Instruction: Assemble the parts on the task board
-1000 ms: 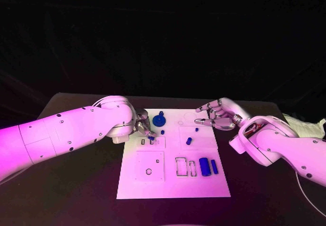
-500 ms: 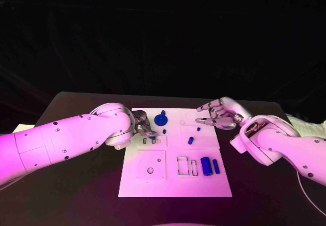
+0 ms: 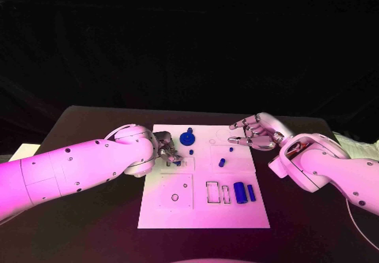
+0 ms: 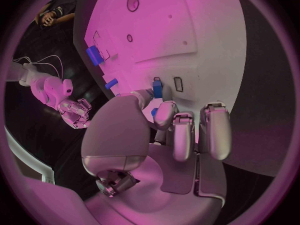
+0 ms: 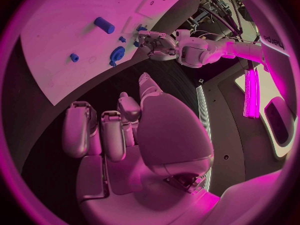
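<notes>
Assembly was partly done. My left hand (image 3: 166, 150) pinched a small blue part (image 4: 157, 89) over the task board (image 3: 204, 211). My right hand (image 3: 254, 134) hovered spread beside it. Two blue cylinders (image 3: 243, 193) lay unplaced.

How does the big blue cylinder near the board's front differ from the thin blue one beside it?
The big blue cylinder is thicker than the thin blue cylinder, and it lies nearer the board's middle, the thin one nearer the white task board's right edge. Both lie flat, parallel, pointing front to back.
</notes>
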